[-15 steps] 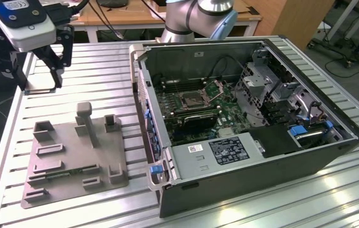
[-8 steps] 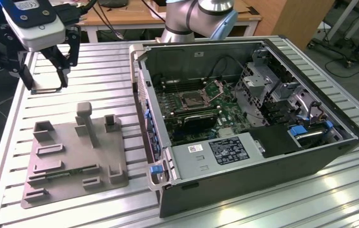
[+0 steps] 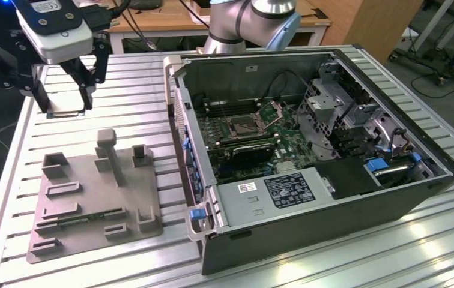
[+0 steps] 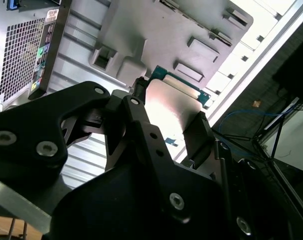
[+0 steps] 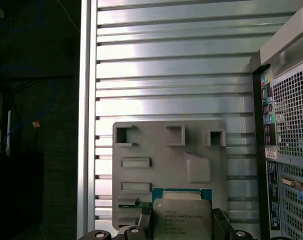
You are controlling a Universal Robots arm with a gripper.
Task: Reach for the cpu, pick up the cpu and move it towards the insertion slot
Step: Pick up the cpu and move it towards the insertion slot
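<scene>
Pickup looks done, the transfer barely begun. The black two-fingered hand (image 3: pixel 66 107) is clamped on opposite edges of the small square silvery-topped cpu (image 5: pixel 182 216). It points down, holding the chip flat above the ribbed metal bench (image 3: pixel 139 90), beyond the grey plastic fixture plate (image 3: pixel 90 198) at the exterior view's far left. The silver-framed insertion slot (image 3: pixel 243 125) lies well apart, inside the open black computer case (image 3: pixel 331 222).

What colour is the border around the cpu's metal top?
Green, around the silvery-grey top of the cpu; best seen in the first wrist view.

Fixture plate (image 3: pixel 90 192) beside computer case (image 3: pixel 307 234)
</scene>
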